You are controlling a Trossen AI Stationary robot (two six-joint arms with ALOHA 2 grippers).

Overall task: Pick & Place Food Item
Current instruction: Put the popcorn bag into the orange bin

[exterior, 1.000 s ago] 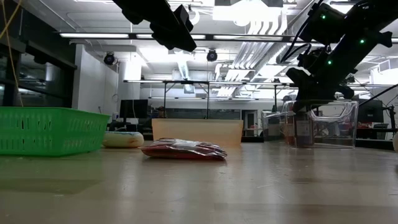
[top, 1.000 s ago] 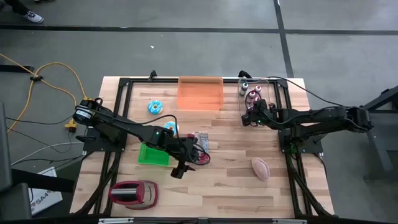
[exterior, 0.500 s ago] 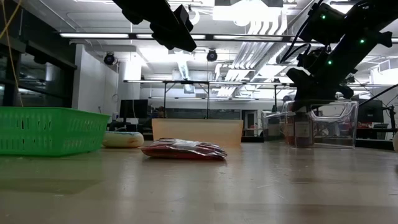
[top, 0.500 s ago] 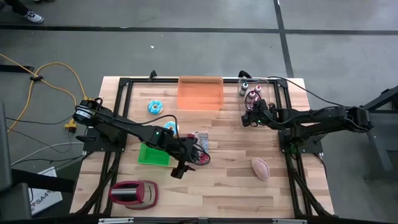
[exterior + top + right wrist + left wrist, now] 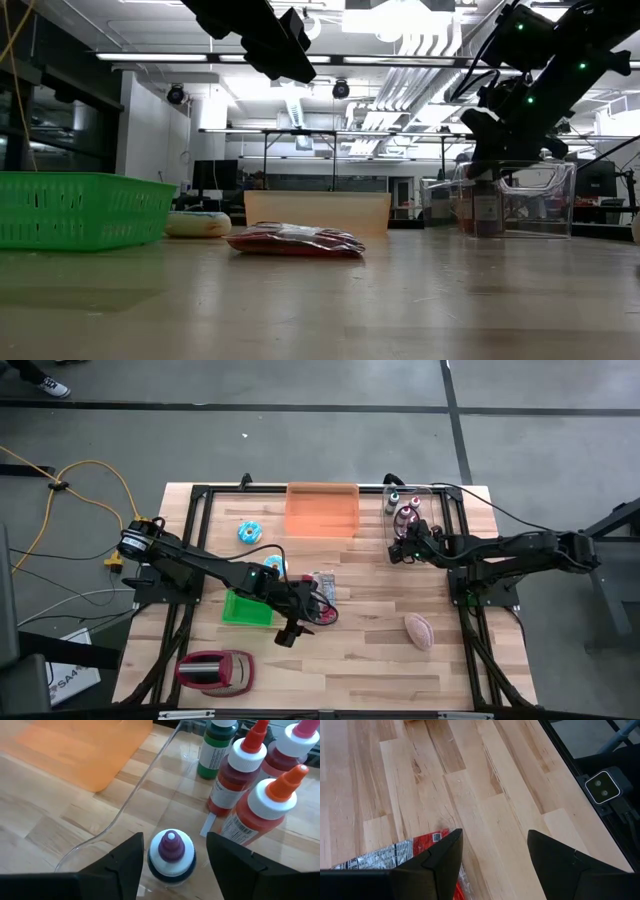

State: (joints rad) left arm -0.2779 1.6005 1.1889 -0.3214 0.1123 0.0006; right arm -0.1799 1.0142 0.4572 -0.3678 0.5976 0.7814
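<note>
Wooden table [image 5: 380, 650]: purple-capped bottle [image 5: 171, 851] between parted, empty right claw [image 5: 172, 865] fingers.

**Purple-capped bottle upright in the clear bin**

The bottle [image 5: 171, 852] I am working with has a white collar and a purple nozzle tip. It stands upright between my right tool's [image 5: 171, 865] parted fingers, inside the clear bin [image 5: 131, 797], near the red and orange sauce bottles [image 5: 240, 772] and a green one.
</note>
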